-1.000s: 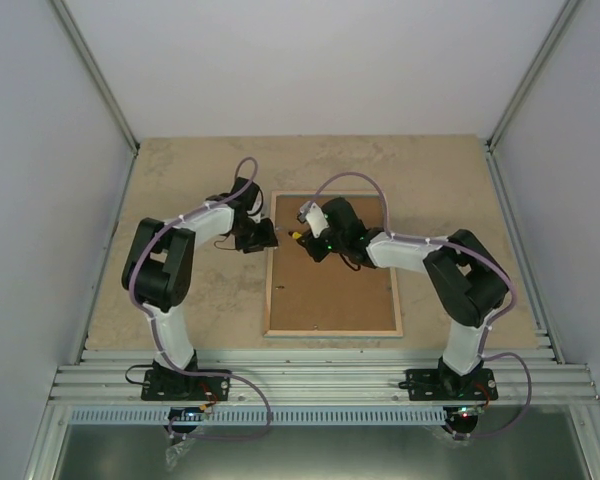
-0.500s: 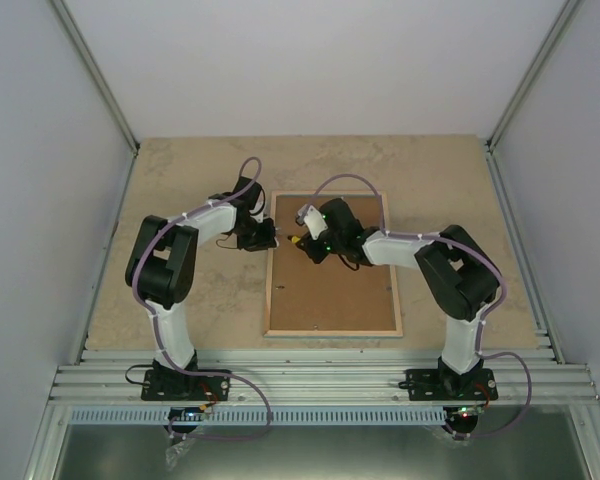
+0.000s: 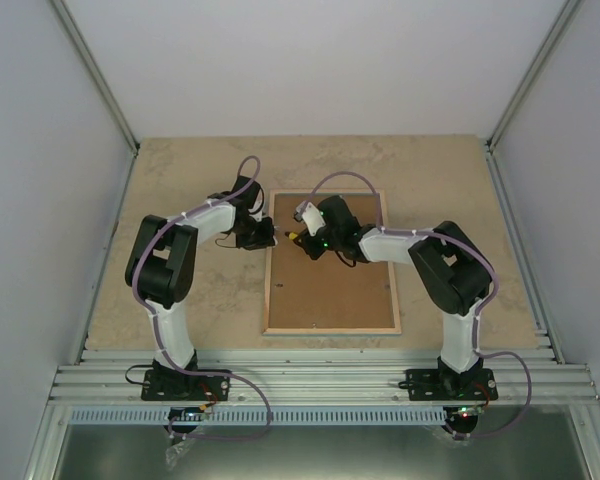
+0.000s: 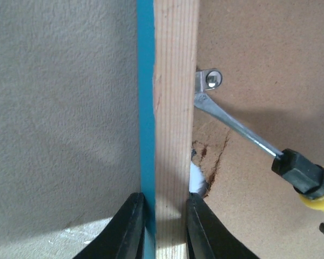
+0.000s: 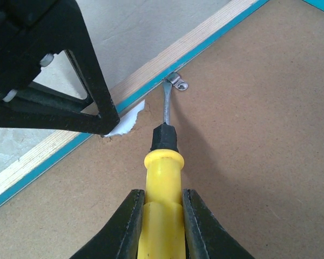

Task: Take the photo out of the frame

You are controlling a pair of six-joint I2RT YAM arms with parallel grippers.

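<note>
Since the frame [image 3: 330, 329] is lying face down mid-worktop [image 3: 180, 170], all you get is its brown backing board [image 3: 330, 295] and pale wood rails. Left gripper [image 4: 164, 215] has its jaws clamped on the left rail, toward the far end. Right gripper [image 5: 161, 216] has its jaws closed around a yellow-handled screwdriver [image 5: 162, 162], tip right against a little metal clip [image 5: 178, 82] just beside that rail. There's a small white torn patch [image 5: 127, 124] near the clip.
</note>
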